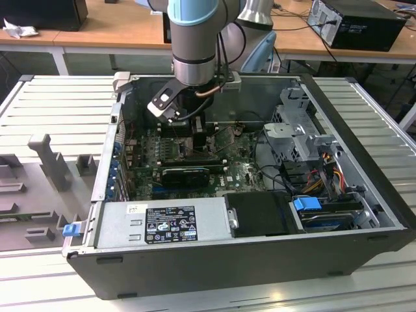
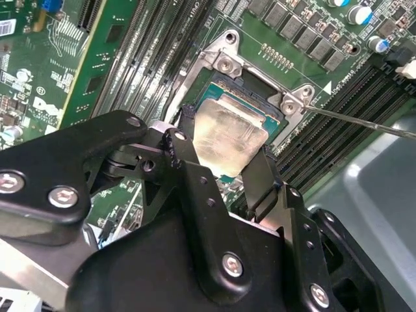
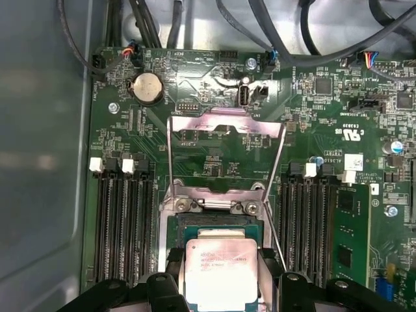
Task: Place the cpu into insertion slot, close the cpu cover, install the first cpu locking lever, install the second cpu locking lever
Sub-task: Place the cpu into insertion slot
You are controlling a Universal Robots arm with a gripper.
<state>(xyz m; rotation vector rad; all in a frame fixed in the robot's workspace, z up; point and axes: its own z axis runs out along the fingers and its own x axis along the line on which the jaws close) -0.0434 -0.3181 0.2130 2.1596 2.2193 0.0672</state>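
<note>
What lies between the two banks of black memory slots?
In the first wrist view, the insertion slot, with the cpu held over it in the pincer, and the hinge end of the open cpu cover.

The cpu [image 3: 220, 276] is pale silvery-beige with small dark lettering and a teal-green rim. The tool [image 2: 224, 140] is matt black, dotted with bright silver screw heads. The motherboard [image 3: 214, 166] is deep green, speckled with tiny grey and black parts (plus one shiny silver coin cell [image 3: 148, 86]). The memory slots [image 3: 123, 221] are black with white latches. The cpu cover [image 3: 260, 125] is bare silver. In the exterior view the arm [image 1: 195, 26] is light blue and grey, the computer case [image 1: 227, 270] is near-black, and the table [image 1: 58, 110] is pale grey and ribbed.
</note>
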